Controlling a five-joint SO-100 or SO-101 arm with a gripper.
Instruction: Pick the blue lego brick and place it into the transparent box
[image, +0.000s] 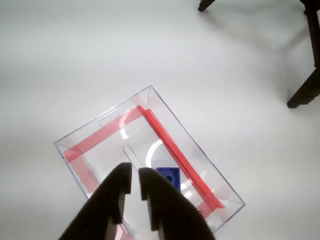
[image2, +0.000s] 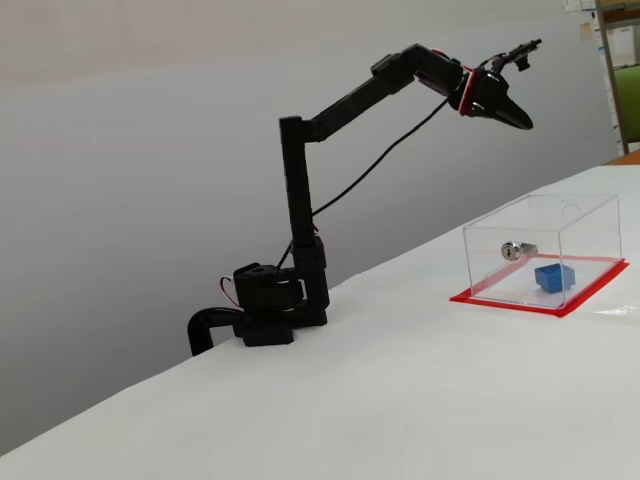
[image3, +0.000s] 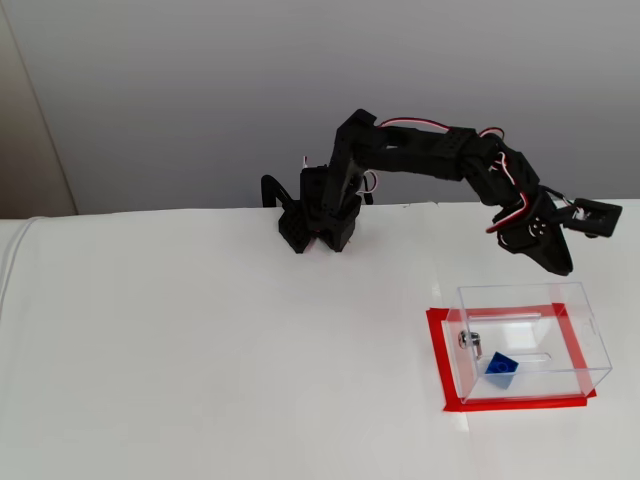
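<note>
Resting at left of a fixed view, black arm base (image2: 265, 315) on white table (image2: 400, 400). Gripper (image2: 518, 120) raised high above transparent box (image2: 540, 255), fingers nearly together, narrow gap between them in wrist view, holding nothing. Blue lego brick (image2: 554, 276) lies inside box on floor, right of silver lock (image2: 512, 250). Red base rim (image2: 520, 303) flat on table.
</note>
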